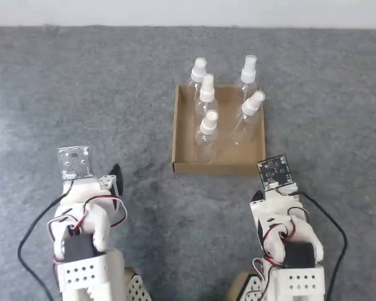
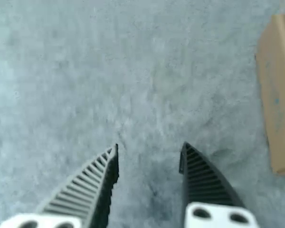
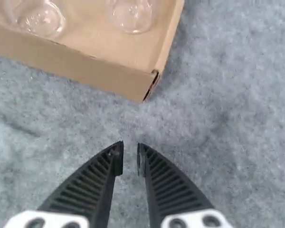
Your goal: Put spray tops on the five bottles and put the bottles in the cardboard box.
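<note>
The bottles (image 1: 208, 139) are clear, glossy plastic with smooth white plastic spray tops (image 1: 209, 119). The box (image 1: 216, 167) is matt brown cardboard. Under everything lies a rough, fuzzy grey carpet (image 1: 81, 81). The left gripper (image 2: 150, 146) and right gripper (image 3: 129, 145) have ridged, matt black plastic fingers (image 3: 95, 180).

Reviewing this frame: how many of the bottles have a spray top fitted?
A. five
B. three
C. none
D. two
A: the high view shows five clear bottles standing upright at the cardboard box, each one capped with a white spray top.
</note>
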Tool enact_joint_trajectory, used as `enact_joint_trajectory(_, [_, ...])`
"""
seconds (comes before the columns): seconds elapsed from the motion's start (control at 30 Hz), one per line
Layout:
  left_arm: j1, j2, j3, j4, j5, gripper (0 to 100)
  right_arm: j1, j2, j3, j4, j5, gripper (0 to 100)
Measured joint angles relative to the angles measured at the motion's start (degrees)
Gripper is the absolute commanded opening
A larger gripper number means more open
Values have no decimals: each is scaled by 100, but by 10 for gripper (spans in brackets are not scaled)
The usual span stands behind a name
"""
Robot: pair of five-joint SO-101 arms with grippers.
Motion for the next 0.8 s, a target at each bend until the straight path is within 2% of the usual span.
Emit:
enact_joint_trajectory(0.13, [-9,0,431,-343,18,191,246,0,0,308,9,11])
enact_joint_trajectory(0.33, [-44,-70,440,-325,44,186,774,0,0,905,9,9])
enact_joint_trajectory(0.4, [-44,-79,440,-105,44,144,941,0,0,958,9,9])
enact_joint_trajectory(0.5, [-35,-79,440,202,44,0,1116,0,0,985,9,9])
enact_joint_trajectory(0.63, [-35,-105,440,264,44,70,1108,0,0,985,9,9])
enact_joint_trajectory(0.8, [-44,-114,440,273,44,81,1108,0,0,985,9,9])
